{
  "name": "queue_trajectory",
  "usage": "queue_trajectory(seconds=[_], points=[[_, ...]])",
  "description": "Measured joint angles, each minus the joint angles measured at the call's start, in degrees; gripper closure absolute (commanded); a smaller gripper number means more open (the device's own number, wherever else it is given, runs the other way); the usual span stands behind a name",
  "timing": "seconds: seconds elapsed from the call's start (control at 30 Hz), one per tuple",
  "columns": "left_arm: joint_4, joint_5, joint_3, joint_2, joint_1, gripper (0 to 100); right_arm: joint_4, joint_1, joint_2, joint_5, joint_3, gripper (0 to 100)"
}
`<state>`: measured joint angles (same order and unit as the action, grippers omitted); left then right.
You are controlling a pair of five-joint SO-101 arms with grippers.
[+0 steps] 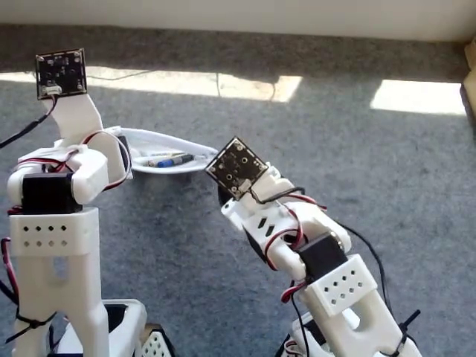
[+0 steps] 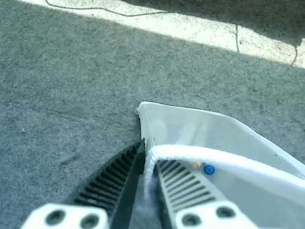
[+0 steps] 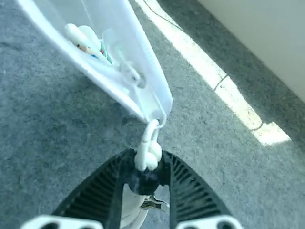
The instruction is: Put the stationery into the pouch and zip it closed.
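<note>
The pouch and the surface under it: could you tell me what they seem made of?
The pouch looks like thin translucent white plastic or mesh: a blue cap shows through its wall. The surface looks like grey short-pile carpet, matte and fuzzy.

Bright sun strips on far carpet (image 1: pixel 387 193); foreground in shade.

Both ends of the pouch (image 1: pixel 167 160) blocked: left arm (image 1: pixel 67 171) at one, right arm (image 1: pixel 297 238) at other; carpet (image 1: pixel 387 171) past the right arm open; far side open too, thin cable (image 1: pixel 149 75) there by wall (image 1: pixel 223 9).
</note>
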<state>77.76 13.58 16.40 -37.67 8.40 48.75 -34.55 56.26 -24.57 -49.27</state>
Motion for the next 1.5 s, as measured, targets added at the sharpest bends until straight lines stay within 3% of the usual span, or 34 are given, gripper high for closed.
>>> queue_trajectory(seconds=[0.2,0.43,1.1,1.5], points=[[0.00,-1.85,0.00,0.00,0.09,78,8.00,-0.09,4.75,0.00,0.00,99.1],[-2.20,-2.20,0.00,0.00,-1.67,77,14.86,-0.09,12.22,0.00,-0.88,99.1],[-5.19,-11.60,-0.44,0.09,-26.20,77,28.75,-2.20,38.33,-3.69,-12.04,99.1],[-16.44,-15.12,-0.88,0.09,-35.16,77,28.75,-2.20,39.65,-3.69,-12.66,99.1]])
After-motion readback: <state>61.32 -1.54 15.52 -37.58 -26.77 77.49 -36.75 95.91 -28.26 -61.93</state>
